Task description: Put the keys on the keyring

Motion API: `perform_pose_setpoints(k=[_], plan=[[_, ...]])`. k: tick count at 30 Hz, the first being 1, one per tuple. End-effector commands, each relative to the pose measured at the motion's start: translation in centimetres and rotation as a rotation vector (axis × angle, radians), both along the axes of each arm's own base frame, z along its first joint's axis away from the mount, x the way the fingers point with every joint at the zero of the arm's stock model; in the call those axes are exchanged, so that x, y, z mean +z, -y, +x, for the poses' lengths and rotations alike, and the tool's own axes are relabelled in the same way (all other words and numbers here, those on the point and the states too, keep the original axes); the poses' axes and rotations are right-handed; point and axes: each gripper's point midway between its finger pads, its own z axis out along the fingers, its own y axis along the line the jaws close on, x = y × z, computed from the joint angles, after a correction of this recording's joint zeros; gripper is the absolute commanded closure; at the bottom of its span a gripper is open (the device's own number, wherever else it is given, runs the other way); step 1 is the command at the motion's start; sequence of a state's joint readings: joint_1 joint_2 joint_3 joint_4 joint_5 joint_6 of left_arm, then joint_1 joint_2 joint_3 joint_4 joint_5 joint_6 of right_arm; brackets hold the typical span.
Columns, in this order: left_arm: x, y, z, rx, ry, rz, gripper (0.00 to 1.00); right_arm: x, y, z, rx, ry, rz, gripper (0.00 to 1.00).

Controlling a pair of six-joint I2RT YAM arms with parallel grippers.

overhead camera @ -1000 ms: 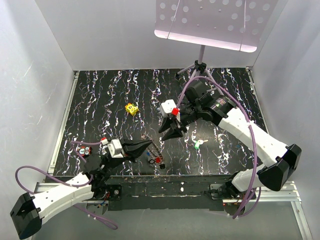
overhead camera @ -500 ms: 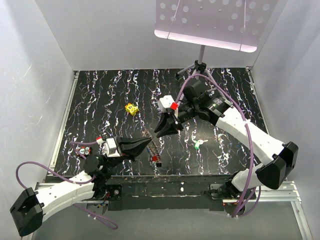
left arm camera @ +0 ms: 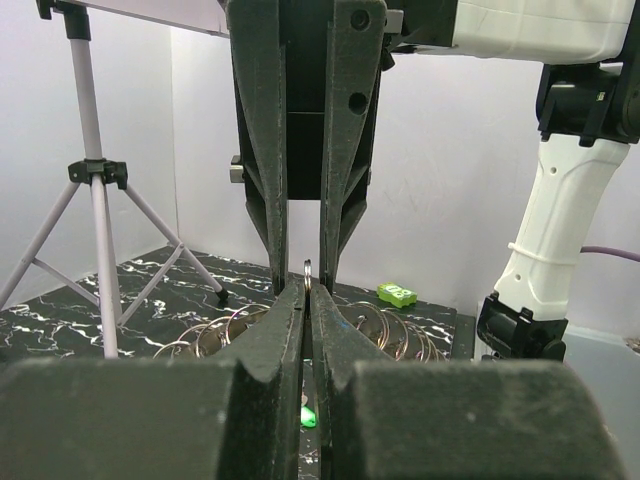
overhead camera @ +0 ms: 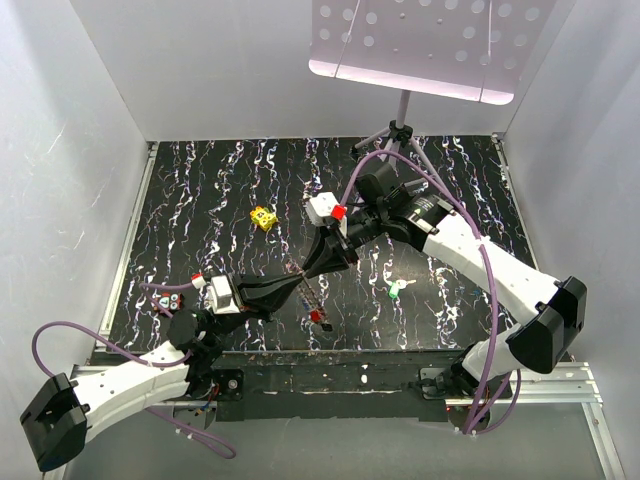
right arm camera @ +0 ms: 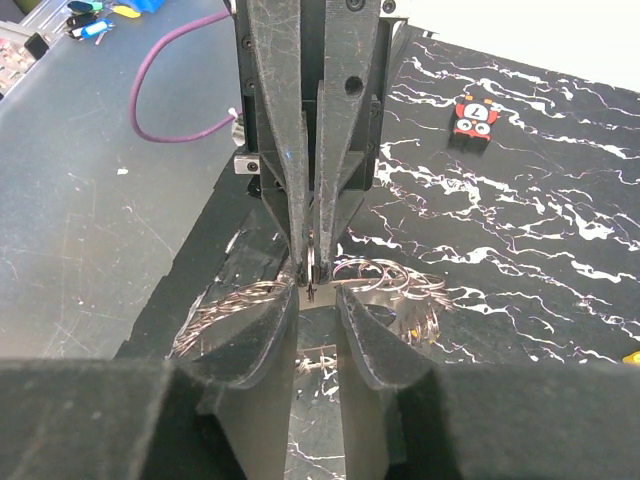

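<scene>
My left gripper [overhead camera: 298,284] [left arm camera: 307,285] is shut on the keyring [left arm camera: 307,268] [right arm camera: 314,262], a thin silvery ring that shows edge on, standing up out of its tips. My right gripper [overhead camera: 310,272] [right arm camera: 315,295] faces it tip to tip. Its fingers [right arm camera: 268,335] stand apart, one on each side of the ring's edge, and grip nothing. A red piece hangs in the air just below the two grippers. A green-headed key [overhead camera: 398,291] [left arm camera: 397,294] lies further right. A small green piece [left arm camera: 308,415] shows low between the left fingers.
A bunch of wire rings [left arm camera: 405,330] [right arm camera: 395,275] hangs from the left gripper's tips. A yellow spotted block [overhead camera: 263,217] sits at mid-left and a red and black toy [overhead camera: 165,300] [right arm camera: 474,116] near the left arm. The grey tripod [overhead camera: 400,135] [left arm camera: 100,190] stands at the back.
The right gripper has moved left until its tips meet the left gripper's tips, and its jaws have narrowed. The left gripper stays shut on the ring.
</scene>
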State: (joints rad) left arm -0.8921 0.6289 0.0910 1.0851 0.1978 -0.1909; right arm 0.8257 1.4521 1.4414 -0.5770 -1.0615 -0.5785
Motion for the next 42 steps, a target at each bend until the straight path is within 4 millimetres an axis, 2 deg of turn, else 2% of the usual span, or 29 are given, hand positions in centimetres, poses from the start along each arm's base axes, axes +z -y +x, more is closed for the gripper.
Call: perform_pose_setpoints(k=[1,9,11,17,19,20,21,24,25,28,31,35,41,42], plan=[[2.0,-0.9,-0.1,0.025,0.044,-0.064,1.0,0.2,-0.2,-0.7,0.032,-0.012,0.021,0.74],[2.1,-1.1,0.1,0.035,0.039,-0.073,1.0,0.2,-0.5,-1.6,0.061,-0.026,0.015,0.86],[2.2,-1.2,0.1,0.038,0.039,-0.076,1.0,0.1,-0.6,-1.8,0.064,-0.026,0.01,0.99],[1.7,-1.4,0.4,0.054,0.004,-0.059,0.98,0.0,0.1,-1.3,0.023,0.015,-0.051,0.99],[1.4,-1.6,0.4,0.064,-0.008,-0.035,0.87,0.0,0.6,-1.3,0.016,0.04,-0.081,0.99],[1.3,-1.6,0.4,0.068,-0.015,-0.011,0.77,0.0,0.9,-1.3,0.017,0.047,-0.094,0.99],[1.2,-1.7,0.3,0.072,-0.02,0.012,0.63,-0.3,1.4,-1.3,0.015,0.069,-0.12,0.99],[0.3,-2.1,-0.1,0.078,-0.055,0.112,0.34,-1.2,3.0,-1.5,0.009,0.098,-0.208,0.99],[0.0,-2.4,-0.3,0.083,-0.07,0.142,0.22,-1.6,3.6,-1.6,0.024,0.117,-0.236,0.99],[-1.8,-3.2,-0.2,0.113,-0.148,0.248,0.02,-2.5,5.0,-1.6,0.034,0.147,-0.32,0.99],[-1.0,-3.8,-0.2,0.132,-0.162,0.237,0.02,-3.1,5.9,-1.7,0.056,0.169,-0.369,0.99],[-1.1,-3.4,0.2,0.132,-0.215,0.286,0.02,-3.5,6.4,-1.4,0.057,0.201,-0.4,0.99],[-2.6,-1.0,-0.4,0.02,-0.267,0.399,0.02,-3.8,6.2,-1.1,0.048,0.2,-0.412,0.99],[-2.0,-0.6,-0.5,0.0,-0.243,0.379,0.02,-3.8,6.1,-1.0,0.044,0.196,-0.413,0.99]])
